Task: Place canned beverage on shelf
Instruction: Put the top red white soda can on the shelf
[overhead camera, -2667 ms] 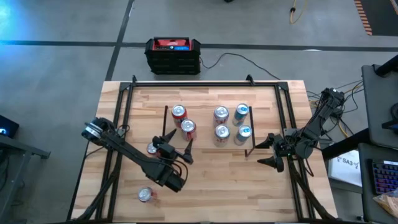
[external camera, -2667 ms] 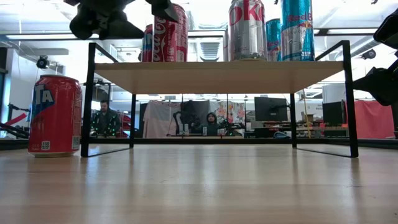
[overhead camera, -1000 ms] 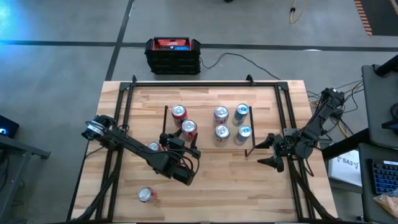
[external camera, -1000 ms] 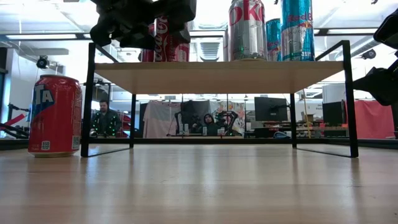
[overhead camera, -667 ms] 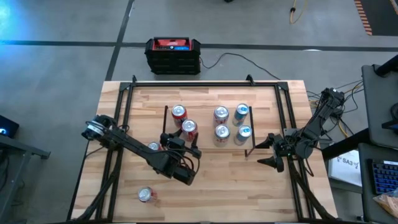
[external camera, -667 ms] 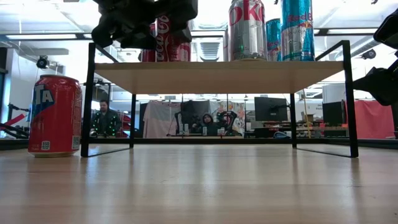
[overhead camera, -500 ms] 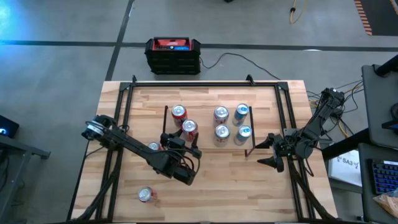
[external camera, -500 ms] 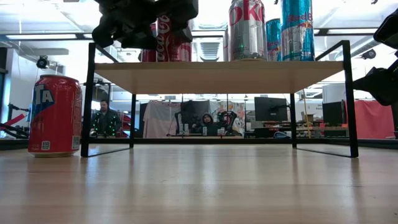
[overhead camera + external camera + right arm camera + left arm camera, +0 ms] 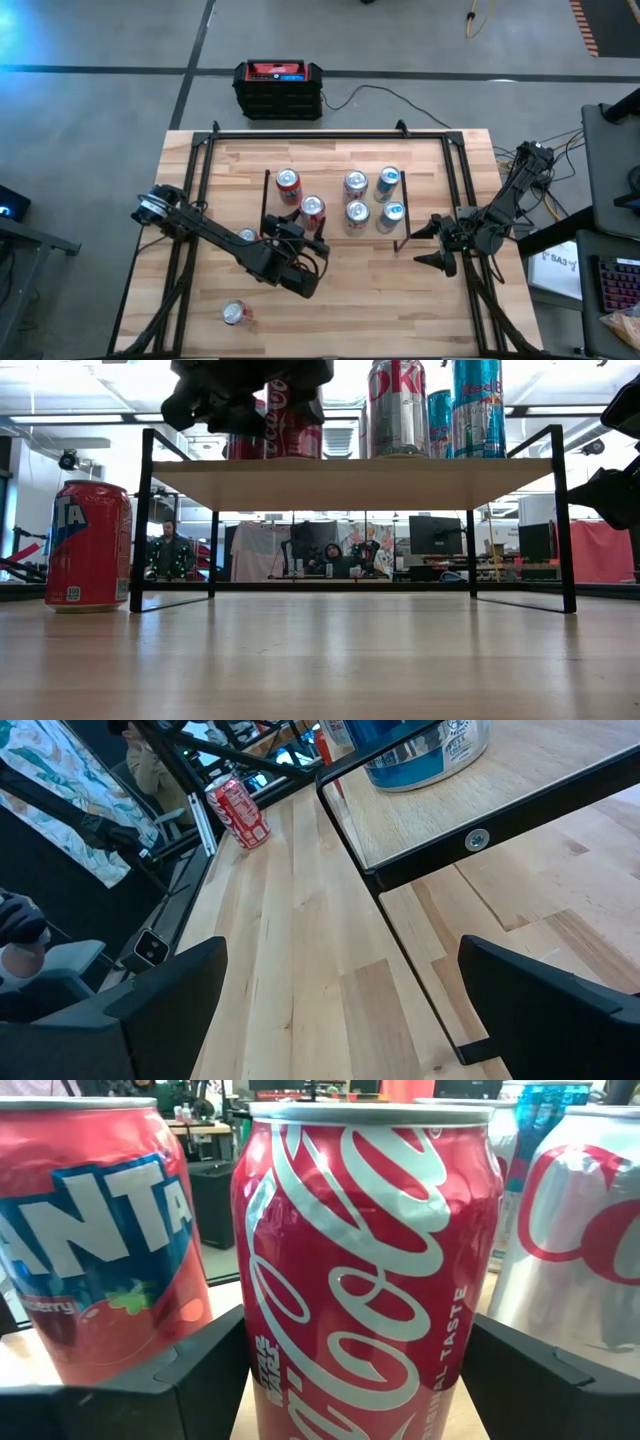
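The shelf (image 9: 350, 238) stands mid-table, and its light-wood board also shows in the low view (image 9: 350, 482). Several upright cans stand on it. My left gripper (image 9: 308, 216) is shut on a red Coca-Cola can (image 9: 365, 1250) at the shelf's left half, between a Fanta can (image 9: 100, 1230) and a silver can (image 9: 580, 1230). The gripper also shows in the low view (image 9: 245, 395). My right gripper (image 9: 432, 244) is open and empty beside the shelf's right near corner (image 9: 372, 870). My left gripper pinches the Coca-Cola can's lower side wall (image 9: 262, 1370) between its two fingers, one finger (image 9: 150, 1380) on each side. The fingers come about level from the table's near side. The can stands upright, its base (image 9: 290, 454) at the level of the shelf board's top.
A red can (image 9: 246, 236) stands on the table by the shelf's left near leg. Another red can (image 9: 234, 312) is near the table's front left. A black-and-red box (image 9: 279, 88) sits on the floor beyond the far edge.
My left gripper has gone a little toward the table's right edge and has shut on the Coca-Cola can. The can has moved right along the shelf top with it and stays upright.
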Available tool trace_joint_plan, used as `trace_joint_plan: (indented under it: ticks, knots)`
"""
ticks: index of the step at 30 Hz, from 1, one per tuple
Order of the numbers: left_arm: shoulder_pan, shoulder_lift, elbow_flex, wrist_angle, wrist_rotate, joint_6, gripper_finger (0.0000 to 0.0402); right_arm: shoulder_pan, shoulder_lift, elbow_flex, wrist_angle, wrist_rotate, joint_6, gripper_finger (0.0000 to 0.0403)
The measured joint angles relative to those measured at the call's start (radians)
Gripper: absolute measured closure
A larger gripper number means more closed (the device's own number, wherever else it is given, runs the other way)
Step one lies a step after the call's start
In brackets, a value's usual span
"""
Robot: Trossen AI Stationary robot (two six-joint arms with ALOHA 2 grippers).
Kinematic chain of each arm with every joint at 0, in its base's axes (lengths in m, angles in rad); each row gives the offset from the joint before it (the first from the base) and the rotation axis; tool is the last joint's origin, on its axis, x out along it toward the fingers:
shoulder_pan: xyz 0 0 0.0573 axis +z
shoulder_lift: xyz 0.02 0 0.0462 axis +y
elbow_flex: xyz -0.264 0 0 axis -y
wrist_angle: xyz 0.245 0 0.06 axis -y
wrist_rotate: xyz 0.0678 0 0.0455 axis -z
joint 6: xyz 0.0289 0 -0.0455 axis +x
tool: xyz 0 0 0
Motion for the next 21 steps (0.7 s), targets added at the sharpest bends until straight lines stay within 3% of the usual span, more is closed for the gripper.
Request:
trace_joint_plan:
  ticks: [21]
  knots:
    - [0.016,0.000,0.000,0.102,0.021,0.129,0.0089,0.000,0.000,0.000,0.000,0.000,0.000,0.0019]
